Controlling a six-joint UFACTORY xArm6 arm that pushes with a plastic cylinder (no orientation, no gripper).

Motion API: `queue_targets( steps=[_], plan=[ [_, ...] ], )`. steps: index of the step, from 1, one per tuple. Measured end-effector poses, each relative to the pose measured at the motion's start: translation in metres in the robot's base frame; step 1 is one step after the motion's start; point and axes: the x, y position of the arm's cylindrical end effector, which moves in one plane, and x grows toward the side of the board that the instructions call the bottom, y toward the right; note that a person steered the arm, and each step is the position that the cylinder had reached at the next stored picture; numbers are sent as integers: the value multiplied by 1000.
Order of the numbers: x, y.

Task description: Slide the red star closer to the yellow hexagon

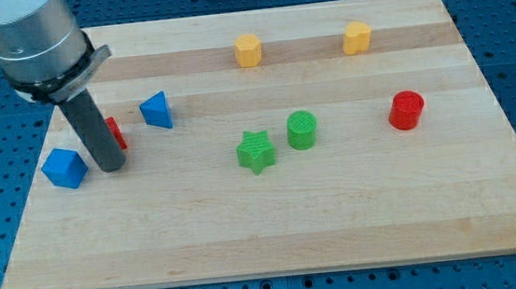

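Your inventory, on the pale wooden surface (274, 218): one dark rod ending in my tip (112, 167), set down near the surface's left edge; this arm carries no fingers, so there is no spread or pinch to report. One red plastic block (115, 132), mostly hidden behind the rod, just at the rod's right side and touching or nearly touching it; you cannot confirm its star shape from what shows. One blue plastic block, roughly cubic (63, 168), just left of the tip, close to the left edge. One blue plastic block, triangular in outline (156, 110), up and to the right of the red block, near it but apart. One green plastic star (256, 151) and one green plastic cylinder (302, 129), side by side near the middle of the surface, with a narrow gap between them. One red plastic cylinder (407, 110), toward the right edge. Two yellow plastic blocks along the top edge: one (248, 50) at about the middle of that edge, the other (356, 38) nearer the top right corner; the first is the hexagon, and the other looks like a rounded heart. Both lie well apart from the red block by the rod.
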Motion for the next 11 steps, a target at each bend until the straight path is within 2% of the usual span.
queue_targets(
  steps=[3, 5, 6, 7, 9, 10, 11],
  plan=[
    [-86, -25],
    [-83, -59],
    [-104, -60],
    [-118, -26],
    [-142, 99],
    [-159, 107],
    [-158, 105]
  ],
)
